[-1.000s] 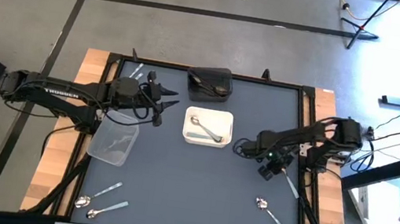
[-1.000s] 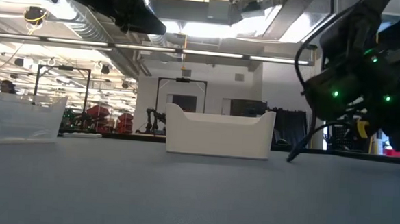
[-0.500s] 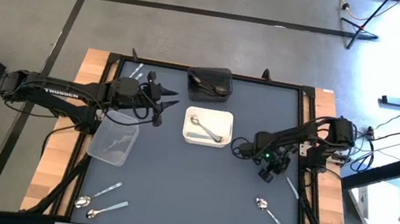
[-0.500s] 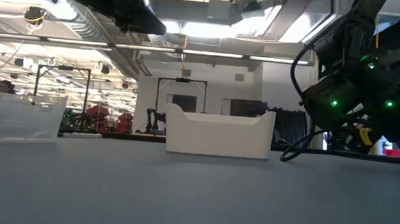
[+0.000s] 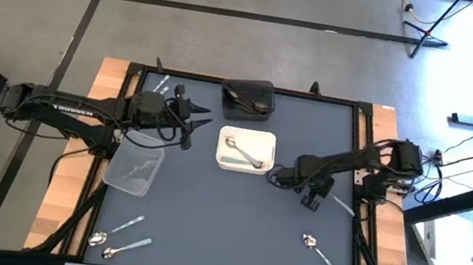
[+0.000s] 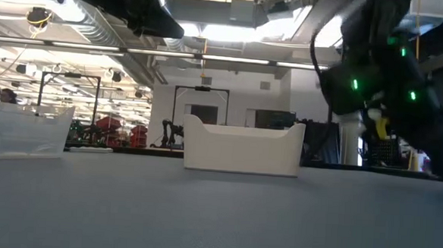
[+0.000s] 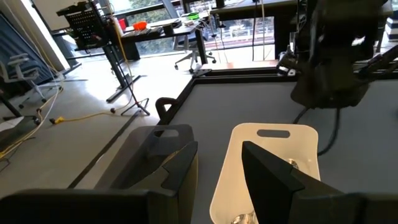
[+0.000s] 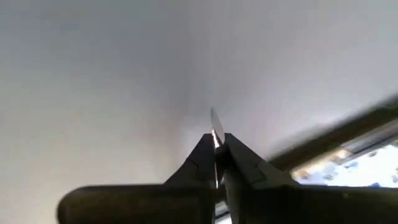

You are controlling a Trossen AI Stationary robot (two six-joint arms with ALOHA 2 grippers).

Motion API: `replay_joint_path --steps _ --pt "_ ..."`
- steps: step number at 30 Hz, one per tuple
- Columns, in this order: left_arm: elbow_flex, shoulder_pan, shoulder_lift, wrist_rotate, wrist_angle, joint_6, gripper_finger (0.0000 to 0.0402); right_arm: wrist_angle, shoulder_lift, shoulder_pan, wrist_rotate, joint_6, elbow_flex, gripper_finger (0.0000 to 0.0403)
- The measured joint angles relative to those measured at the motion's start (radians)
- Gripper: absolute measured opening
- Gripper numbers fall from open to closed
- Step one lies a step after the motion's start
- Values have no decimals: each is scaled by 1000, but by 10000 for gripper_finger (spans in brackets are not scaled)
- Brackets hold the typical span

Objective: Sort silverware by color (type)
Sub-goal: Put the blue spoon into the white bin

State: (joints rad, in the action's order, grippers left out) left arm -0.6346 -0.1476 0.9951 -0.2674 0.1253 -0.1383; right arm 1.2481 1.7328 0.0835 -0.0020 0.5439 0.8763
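R gripper (image 5: 318, 199) just clamped a slim shiny silver spoon (image 8: 215, 133), prob lifted off the dark grey table (image 5: 204, 222); next stop: white rectangular tray (image 5: 246, 150). L gripper (image 5: 196, 119) idles part-open, empty.

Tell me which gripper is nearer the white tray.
Left. The left gripper hangs just off the white tray's left end; the right gripper, shut on a spoon, is farther off, toward its right.

Part of the spoon (image 8: 215, 138) is hiding between the right gripper (image 8: 216, 155) jaws; its long pale handle is poking out.
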Motion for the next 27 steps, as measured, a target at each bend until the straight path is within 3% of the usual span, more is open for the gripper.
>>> replay_joint_path --steps 5,14,18,27 --pt "0 0 0 42 0 0 121 67 -60 35 77 -23 167 3" --pt "0 0 0 79 1 -3 121 59 -109 48 330 -157 515 2" --pt "0 0 0 78 1 -3 121 -91 -109 39 432 -291 589 3" --pt "0 0 0 76 -6 -3 121 -566 -107 -19 429 -586 545 4"
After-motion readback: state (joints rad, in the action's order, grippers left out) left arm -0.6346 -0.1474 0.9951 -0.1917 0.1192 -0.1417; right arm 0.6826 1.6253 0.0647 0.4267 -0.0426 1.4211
